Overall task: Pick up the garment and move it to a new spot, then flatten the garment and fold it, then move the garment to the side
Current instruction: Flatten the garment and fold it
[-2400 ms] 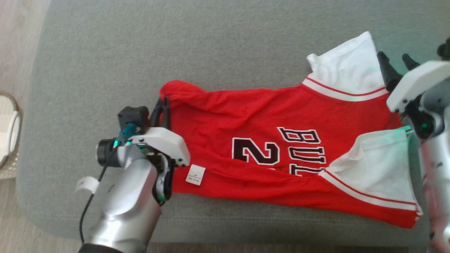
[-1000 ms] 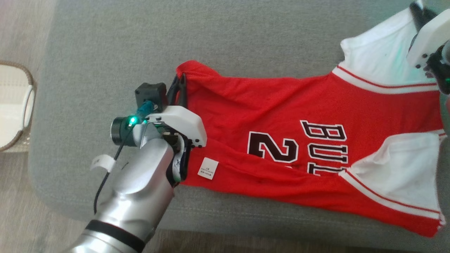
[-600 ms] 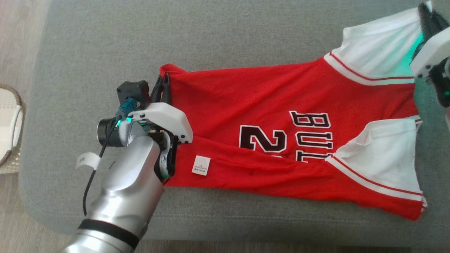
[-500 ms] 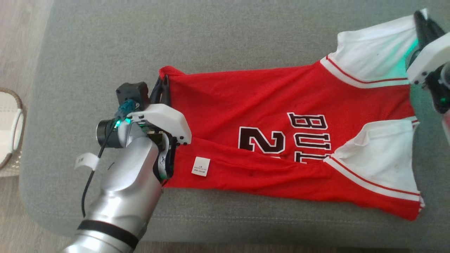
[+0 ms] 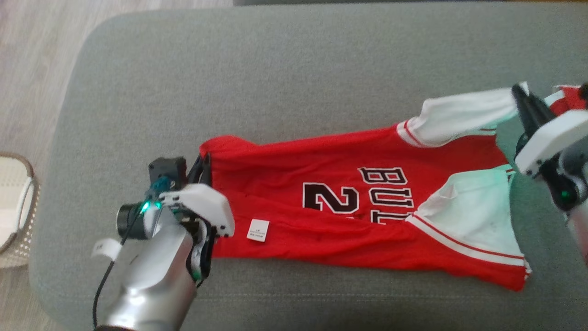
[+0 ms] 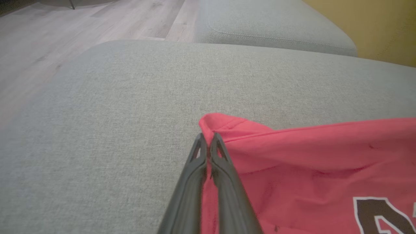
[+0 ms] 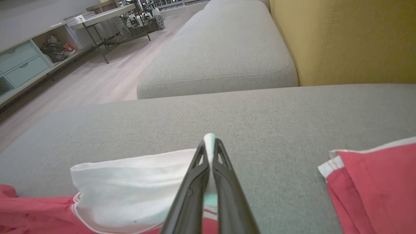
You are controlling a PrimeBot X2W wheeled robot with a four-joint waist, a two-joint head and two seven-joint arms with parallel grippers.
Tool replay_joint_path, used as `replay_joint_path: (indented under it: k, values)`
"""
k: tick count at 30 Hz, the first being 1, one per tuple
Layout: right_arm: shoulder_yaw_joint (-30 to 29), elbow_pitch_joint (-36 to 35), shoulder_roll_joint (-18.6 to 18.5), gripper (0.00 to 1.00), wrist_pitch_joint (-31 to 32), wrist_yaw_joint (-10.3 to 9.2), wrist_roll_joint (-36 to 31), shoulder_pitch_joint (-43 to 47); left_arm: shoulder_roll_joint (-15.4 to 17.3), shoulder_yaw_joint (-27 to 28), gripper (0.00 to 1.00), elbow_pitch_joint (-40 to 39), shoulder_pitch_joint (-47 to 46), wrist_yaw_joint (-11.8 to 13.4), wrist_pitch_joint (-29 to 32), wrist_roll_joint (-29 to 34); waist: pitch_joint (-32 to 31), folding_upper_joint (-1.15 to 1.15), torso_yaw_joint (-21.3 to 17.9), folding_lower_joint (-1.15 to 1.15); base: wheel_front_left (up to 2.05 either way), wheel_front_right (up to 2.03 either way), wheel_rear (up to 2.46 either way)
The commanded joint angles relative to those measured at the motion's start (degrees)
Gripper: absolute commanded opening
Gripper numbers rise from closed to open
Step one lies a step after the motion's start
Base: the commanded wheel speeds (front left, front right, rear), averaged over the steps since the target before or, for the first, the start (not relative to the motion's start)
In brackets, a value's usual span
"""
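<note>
A red basketball jersey [image 5: 330, 184] with white sleeves and black lettering lies stretched across the grey sofa cushion [image 5: 257, 73]. My left gripper [image 5: 205, 161] is shut on the jersey's red hem corner [image 6: 214, 125] at the left. My right gripper [image 5: 521, 94] is shut on the far white sleeve [image 5: 459, 115], whose cloth [image 7: 143, 182] pokes out between the fingertips and is lifted a little. The near white sleeve [image 5: 473, 216] lies flat. A white label [image 5: 257, 230] shows on the folded front edge.
A woven basket with white lining [image 5: 14, 216] stands on the wooden floor at the left. A second grey cushion [image 7: 221, 52] and a yellow backrest [image 7: 344, 39] lie beyond. Shelves and a table [image 7: 39, 48] stand far off.
The head camera has tilted, so the whole picture has shifted down. The right gripper has pulled the far white sleeve out long and narrow. The left gripper keeps its hold on the hem.
</note>
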Motion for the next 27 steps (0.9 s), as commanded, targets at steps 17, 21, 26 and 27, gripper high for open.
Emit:
replay_joint_path:
  k: [17,21,26,27]
  values:
    - [-5.6,-16.4,-5.5,0.00,10.6,-0.02,-3.3,19.1,10.7,-4.0,0.00,-18.0,11.4,-0.2,8.8,1.9,-6.8,0.00,-1.5,0.00,0.00,0.00,0.00]
    - [-7.7,-21.8,-6.2,0.00,16.6,-0.02,-4.3,24.0,12.8,-5.7,0.00,-22.6,14.7,0.3,12.5,2.2,-7.3,0.00,-1.6,0.00,0.00,0.00,0.00]
    - [-11.6,-28.0,-6.8,0.00,24.1,-0.02,-5.8,29.6,15.5,-5.9,0.00,-27.6,17.8,1.4,15.4,1.7,-7.7,0.00,-1.6,0.00,0.00,0.00,0.00]
    - [-12.4,-29.1,-6.8,0.00,25.7,-0.02,-6.2,30.6,15.9,-5.9,0.00,-28.4,18.2,1.6,15.7,1.7,-7.8,0.00,-1.6,0.00,0.00,0.00,0.00]
